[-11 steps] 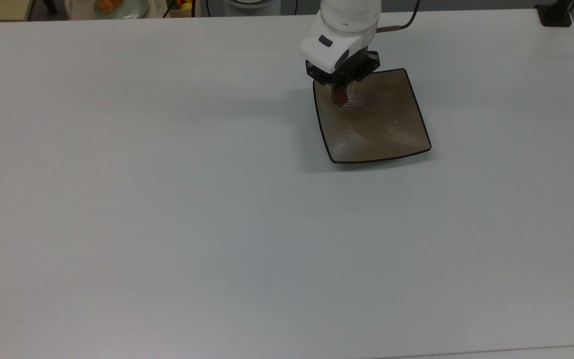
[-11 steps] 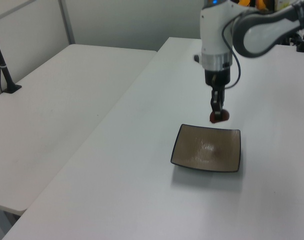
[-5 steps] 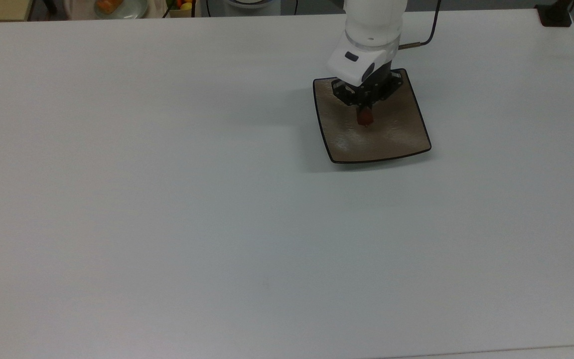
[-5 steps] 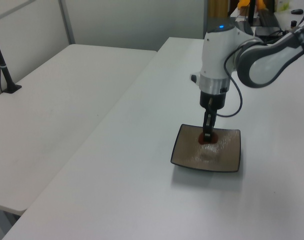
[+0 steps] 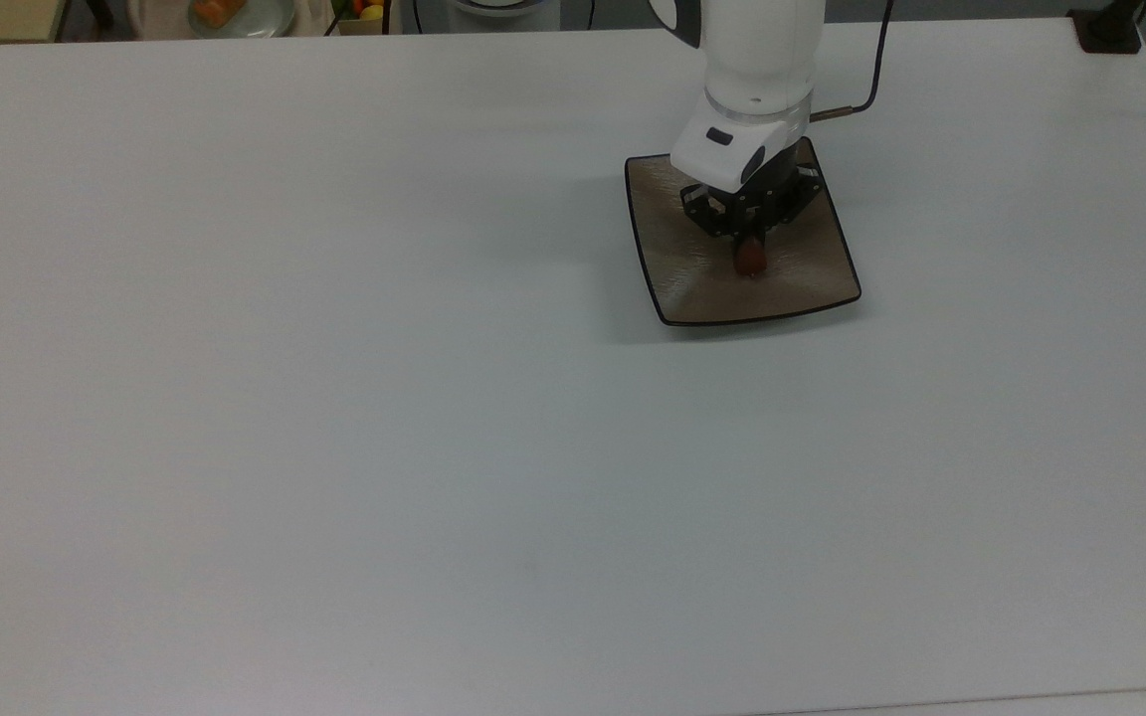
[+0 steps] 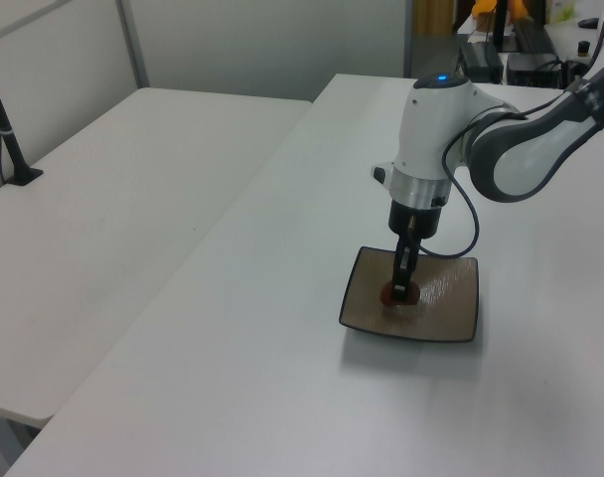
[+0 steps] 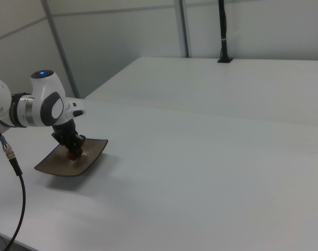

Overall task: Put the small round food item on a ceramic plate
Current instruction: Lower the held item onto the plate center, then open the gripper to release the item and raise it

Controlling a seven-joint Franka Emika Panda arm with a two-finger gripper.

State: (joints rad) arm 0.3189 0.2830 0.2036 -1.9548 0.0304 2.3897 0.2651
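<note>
Your gripper [image 5: 750,255] is releasing the small round food item [image 5: 750,259], likely light and soft; free its sides gently, ceramic plate [image 5: 792,288] directly beneath.

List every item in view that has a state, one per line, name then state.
Claw: lowered over the plate, opening to release the small round food item.
Small round food item: between the claw's fingers, down at the plate's surface, being released.
Ceramic plate: flat on the white table, right side up, nothing else on it.
White table: carries the plate.
</note>
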